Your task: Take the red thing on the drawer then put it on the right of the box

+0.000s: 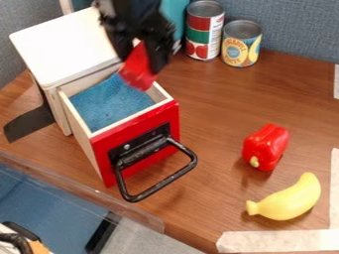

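- Over the rear right part of the pulled-out drawer [136,165], you have the red thing [138,69], tilted. Contact with the drawer rim: you cannot tell.
- Your gripper [141,55], black and blurred, hangs down from the top edge; its fingers are clamped on the red thing, one to either side.
- Below it, you see blue cloth [109,105] lining the drawer, whose front is red and bears a black loop handle [159,185].
- Behind the drawer, you have the body of the box [63,42], pale wood with a whitish top.
- Left of the box, you find a flat black strip [29,122] lying on the table [212,104].
- Beyond the gripper, to the right, note two upright cans [199,43] [242,47], just beside each other near the blue-grey partition [291,25].
- Right of the drawer, well apart from it, you have a red pepper [266,146], stem end towards you.
- Nearer you than the pepper, log a yellow banana [288,200] on its side.
- Along the near right edge, you see pale tape [278,241].
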Robot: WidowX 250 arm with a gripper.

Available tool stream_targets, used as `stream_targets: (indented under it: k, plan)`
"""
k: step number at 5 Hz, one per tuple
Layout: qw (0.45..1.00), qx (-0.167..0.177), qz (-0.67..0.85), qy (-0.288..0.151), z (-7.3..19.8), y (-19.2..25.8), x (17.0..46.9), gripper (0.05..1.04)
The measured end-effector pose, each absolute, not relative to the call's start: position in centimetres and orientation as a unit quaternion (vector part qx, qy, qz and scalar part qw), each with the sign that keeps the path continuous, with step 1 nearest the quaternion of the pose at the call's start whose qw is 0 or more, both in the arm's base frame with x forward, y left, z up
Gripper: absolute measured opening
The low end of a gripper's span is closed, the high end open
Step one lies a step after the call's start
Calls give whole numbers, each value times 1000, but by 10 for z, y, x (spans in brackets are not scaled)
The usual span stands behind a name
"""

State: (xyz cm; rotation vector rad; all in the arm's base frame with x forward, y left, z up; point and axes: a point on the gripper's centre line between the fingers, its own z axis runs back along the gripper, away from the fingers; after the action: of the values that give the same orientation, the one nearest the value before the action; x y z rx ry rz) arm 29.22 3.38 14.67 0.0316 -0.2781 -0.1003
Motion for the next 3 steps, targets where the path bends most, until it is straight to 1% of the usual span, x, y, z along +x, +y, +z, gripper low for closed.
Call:
stream_targets:
  k: [1, 2, 3]
  plan:
    - [990, 10, -49, -129, 151, 24, 314, 746]
    - [993, 5, -54, -109, 146, 13, 341, 746]
    - [994, -2, -59, -89, 129, 2, 368, 746]
